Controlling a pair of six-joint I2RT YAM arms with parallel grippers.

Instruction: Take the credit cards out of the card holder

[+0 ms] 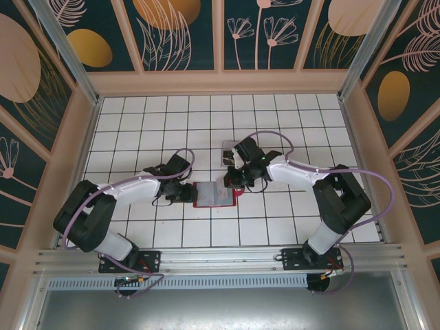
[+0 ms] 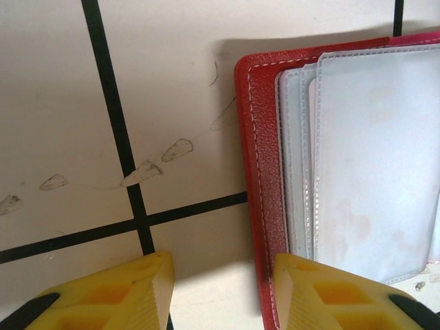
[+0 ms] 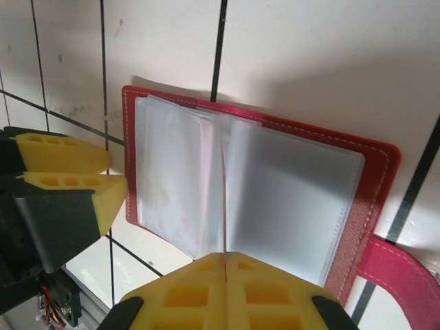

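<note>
The card holder (image 1: 214, 194) is lying open on the desk (image 1: 137, 124), between the left pincer (image 1: 187, 194) and the right pincer (image 1: 230, 183), with the credit cards (image 1: 226, 152) sitting just behind.

A white tiled tabletop (image 1: 137, 124) with grey scuff marks (image 2: 144, 172) sits inside dark floral wall panels (image 1: 185, 34).

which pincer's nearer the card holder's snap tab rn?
Right. The right pincer is shut on the card holder at its middle, just beside the snap tab; the left pincer stands open at the opposite edge.
</note>
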